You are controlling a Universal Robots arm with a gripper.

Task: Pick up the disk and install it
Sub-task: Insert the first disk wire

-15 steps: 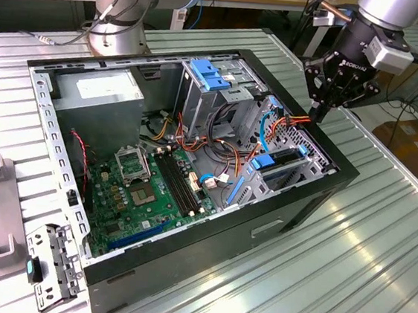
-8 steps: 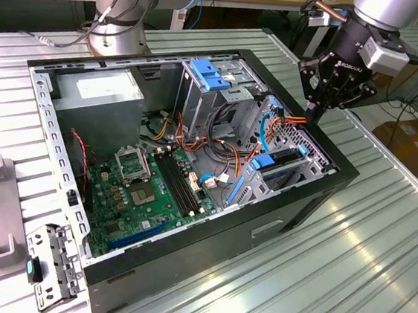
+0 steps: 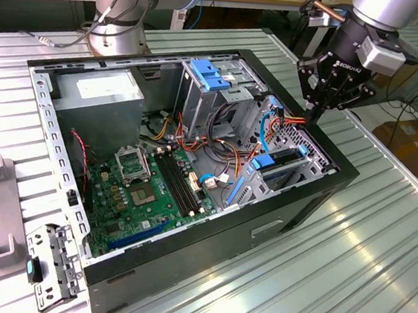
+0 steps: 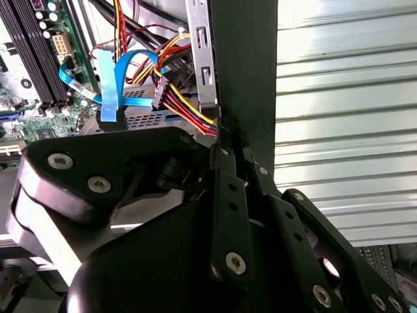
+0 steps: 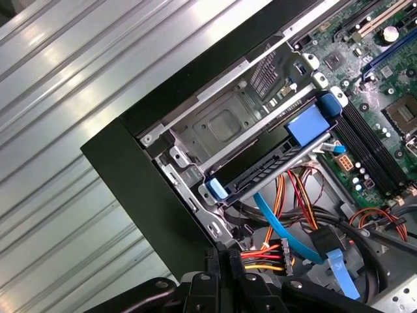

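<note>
Outside, in the exterior view, the black end effector (image 3: 320, 112) hangs over the right far corner of the open black computer case (image 3: 261, 233) on the ribbed metal worktop (image 3: 361, 277), its fingers drawn narrow and holding red-and-yellow power cables. The grey-metal disk with its bright blue carrier handle (image 3: 281, 164) sits in the silver drive bay just beneath.

In the second wrist view, the closed fingers (image 4: 225, 195) grip red-and-yellow power cables (image 4: 186, 107).

In the first wrist view, the disk (image 5: 273, 160) lies seated in the bay.
</note>
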